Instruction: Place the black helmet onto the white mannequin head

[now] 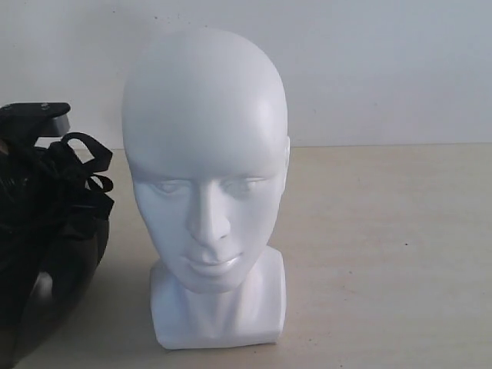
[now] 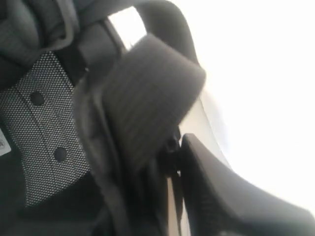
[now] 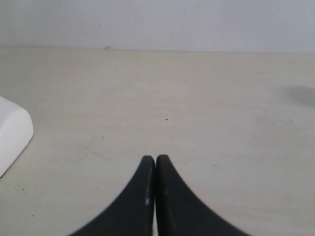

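Nothing is done yet: the white mannequin head [image 1: 204,154] stands bare on the table [image 1: 400,254], with the black helmet [image 1: 46,254] just beside it at 9 o'clock. My left gripper [image 2: 167,189] is at the helmet's lining; I cannot tell whether it grips. My right gripper [image 3: 155,164] is clenched on nothing. The loose strap [image 1: 86,165] may snag.

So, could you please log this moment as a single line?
left gripper: at black helmet lining, grip unclear | right gripper: shut, empty, above table | white mannequin head: upright, bare
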`<state>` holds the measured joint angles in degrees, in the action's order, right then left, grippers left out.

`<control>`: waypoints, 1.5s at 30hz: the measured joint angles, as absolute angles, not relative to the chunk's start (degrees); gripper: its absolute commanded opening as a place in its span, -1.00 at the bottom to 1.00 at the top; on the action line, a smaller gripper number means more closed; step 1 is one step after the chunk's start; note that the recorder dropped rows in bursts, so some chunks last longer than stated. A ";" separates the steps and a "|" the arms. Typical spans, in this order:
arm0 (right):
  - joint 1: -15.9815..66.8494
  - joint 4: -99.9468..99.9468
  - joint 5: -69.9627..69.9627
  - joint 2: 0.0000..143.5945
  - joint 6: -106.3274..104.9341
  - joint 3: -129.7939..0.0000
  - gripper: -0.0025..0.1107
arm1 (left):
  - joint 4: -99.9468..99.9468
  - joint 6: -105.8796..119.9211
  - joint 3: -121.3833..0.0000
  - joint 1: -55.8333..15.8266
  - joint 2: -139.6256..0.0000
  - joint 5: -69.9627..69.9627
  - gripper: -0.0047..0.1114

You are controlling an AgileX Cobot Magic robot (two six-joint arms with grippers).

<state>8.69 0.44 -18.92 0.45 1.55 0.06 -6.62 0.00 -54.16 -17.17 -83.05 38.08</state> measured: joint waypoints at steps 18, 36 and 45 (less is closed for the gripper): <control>8.69 0.44 -18.92 0.45 1.55 0.06 -0.96 | -6.39 -0.63 -54.16 -17.17 -59.86 51.87 -0.84; 8.69 0.44 -18.92 0.45 1.55 0.06 -0.96 | -6.25 -2.90 -54.04 -17.17 -44.22 59.84 -0.84; 8.69 0.44 -18.92 0.45 1.55 0.06 -0.96 | -7.71 -2.68 -56.61 -17.17 -40.52 59.49 -0.84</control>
<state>8.69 0.44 -18.92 0.45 1.55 0.06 -7.71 -2.68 -56.61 -17.17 -40.52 59.49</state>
